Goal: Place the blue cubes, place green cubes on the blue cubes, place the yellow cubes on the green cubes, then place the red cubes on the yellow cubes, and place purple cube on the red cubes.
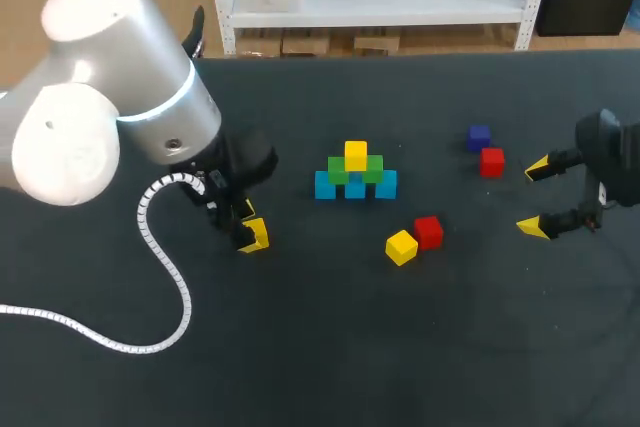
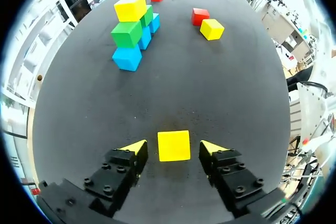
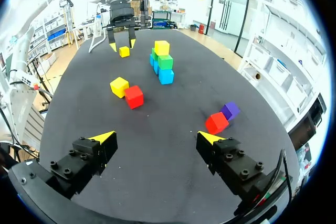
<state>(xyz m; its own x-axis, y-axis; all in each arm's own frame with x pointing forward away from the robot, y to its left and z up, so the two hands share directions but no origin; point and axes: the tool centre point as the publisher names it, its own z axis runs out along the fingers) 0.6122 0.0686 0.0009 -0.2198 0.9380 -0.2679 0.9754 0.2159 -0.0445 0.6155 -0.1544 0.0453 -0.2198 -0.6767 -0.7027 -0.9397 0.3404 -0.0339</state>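
The left gripper stands at the table's near left, its fingers spread either side of a loose yellow cube and apparently not touching it, while the right gripper hangs wide open at the right, beside a red cube and the purple cube. An off-centre squeeze could twist the cube, and a skewed set-down could topple the centre stack of blue, green and yellow cubes.

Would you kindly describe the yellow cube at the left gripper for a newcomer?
From the cube stack at the table's middle, look to the left gripper. The yellow cube lies on the table between its open fingers, unlike the top yellow cube on the stack and the loose yellow cube beside a red cube.
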